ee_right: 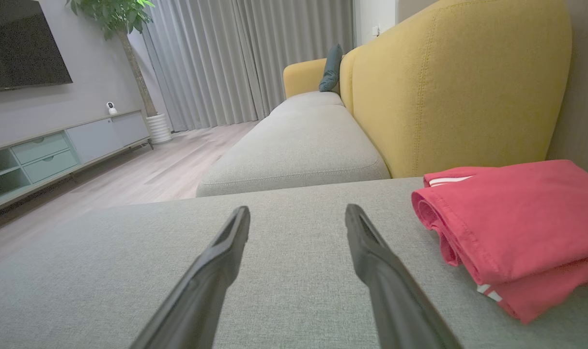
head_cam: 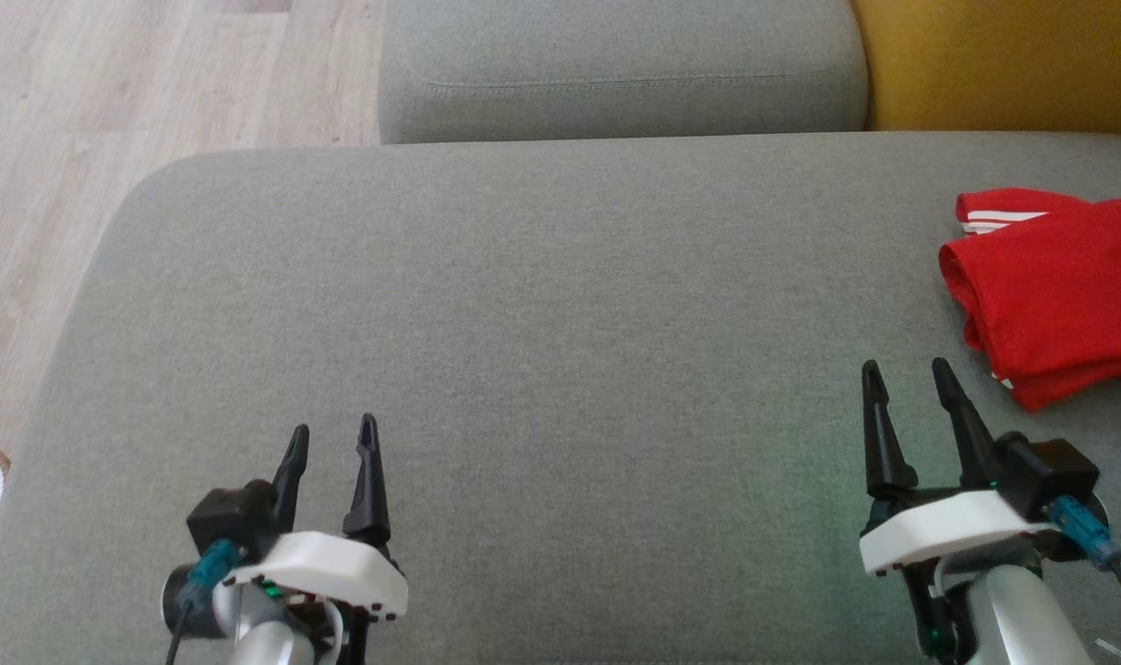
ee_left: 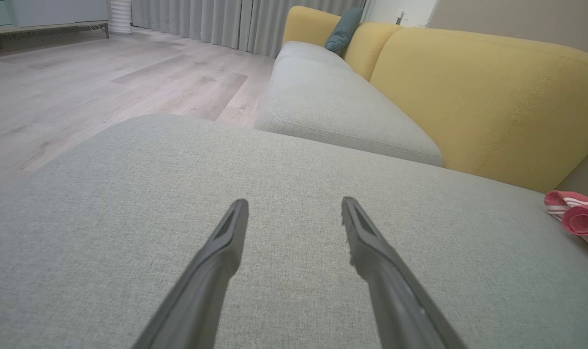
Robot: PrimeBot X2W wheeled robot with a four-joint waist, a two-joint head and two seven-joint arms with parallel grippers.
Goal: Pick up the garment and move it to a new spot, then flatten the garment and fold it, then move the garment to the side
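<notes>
A broad grey woven-fabric seat cushion (head_cam: 542, 323) with rounded corners takes up most of the head view. Beyond its far edge lies a second, narrower grey fabric cushion (head_cam: 616, 65), and a mustard-yellow upholstered backrest (head_cam: 1004, 65) rises at the far right. Pale wood-plank flooring (head_cam: 108, 111) runs along the left side.

The folded red cloth garment with white stripes (head_cam: 1059, 286) lies on the broad cushion at its right side, part of it cut off by the edge of the head view. In the right wrist view its layers are stacked, with a rolled fold facing left.

The left jaws sit at the near left over the cushion, standing open with nothing between their long dark fingers (head_cam: 368, 480). They are well apart from the garment. The right jaws sit at the near right, also open and empty. Their dark fingers (head_cam: 879, 434) point toward the far side, and the garment is close by on their far right (not touching it).

A small teal pillow (ee_right: 331, 68) leans against the backrest at the far end of the sofa.
</notes>
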